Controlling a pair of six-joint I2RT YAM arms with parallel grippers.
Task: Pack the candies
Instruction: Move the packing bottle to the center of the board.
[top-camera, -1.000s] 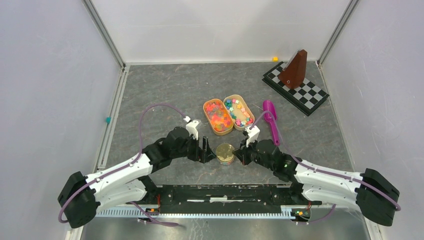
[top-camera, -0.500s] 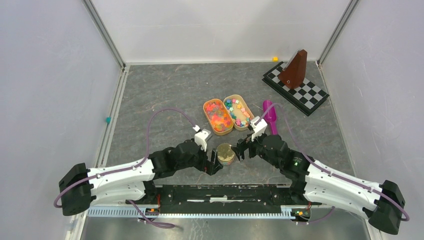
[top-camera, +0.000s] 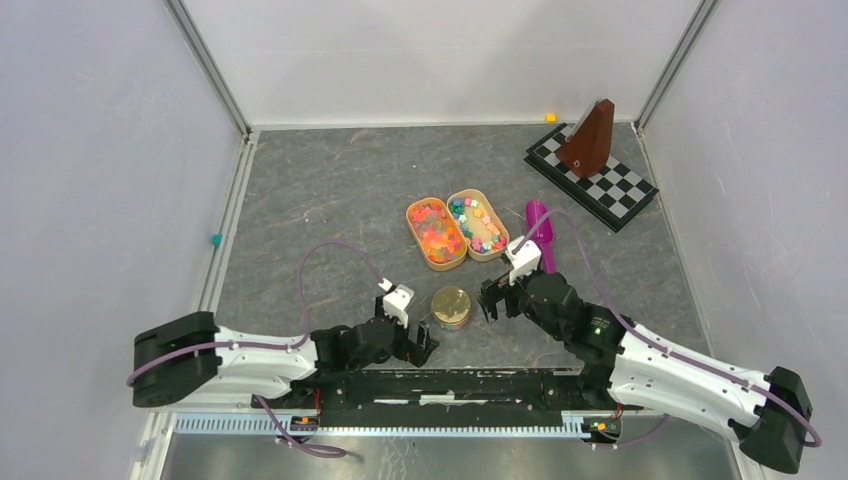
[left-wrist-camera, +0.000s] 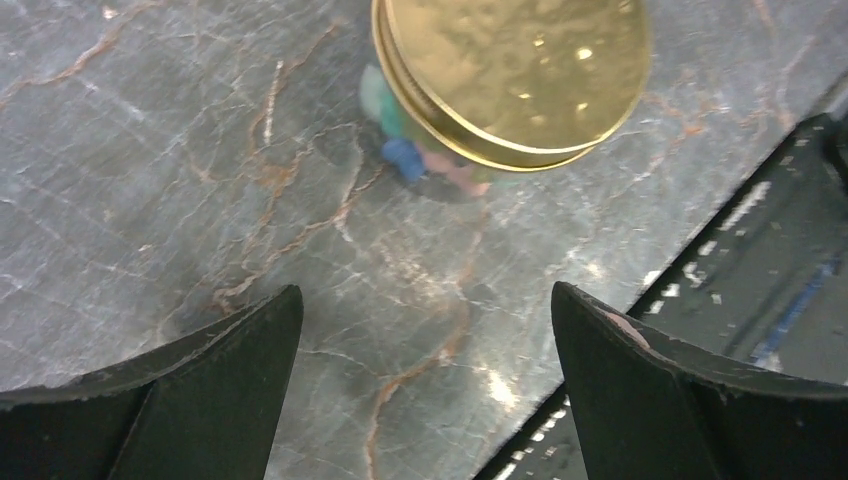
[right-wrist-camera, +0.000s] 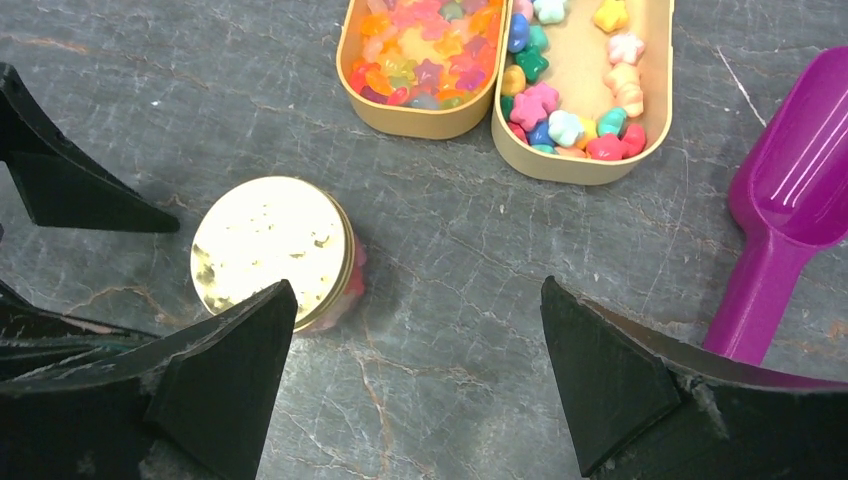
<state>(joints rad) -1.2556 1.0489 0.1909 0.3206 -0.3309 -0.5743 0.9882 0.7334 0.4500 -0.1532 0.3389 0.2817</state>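
Note:
A small jar with a gold lid (top-camera: 451, 307) stands on the grey stone table, with candies (left-wrist-camera: 405, 155) showing through its side. Two tan oval trays sit behind it: the left tray (top-camera: 447, 266) holds orange and pink candies (top-camera: 437, 232), the right tray (right-wrist-camera: 580, 50) holds mixed-colour candies (right-wrist-camera: 545, 105). A purple scoop (top-camera: 540, 233) lies right of the trays. My left gripper (top-camera: 420, 342) is open, low and near-left of the jar. My right gripper (top-camera: 493, 300) is open just right of the jar. Neither touches the jar, and both are empty.
A brown metronome (top-camera: 590, 140) stands on a checkered board (top-camera: 612, 190) at the back right. A black rail (top-camera: 450, 385) runs along the near edge, close in front of my left gripper. A small teal piece (top-camera: 215, 240) lies by the left rail.
Both grippers moved near the jar. The right gripper opened and shifted slightly right. The left arm drew back toward the near edge. The jar stayed in place.

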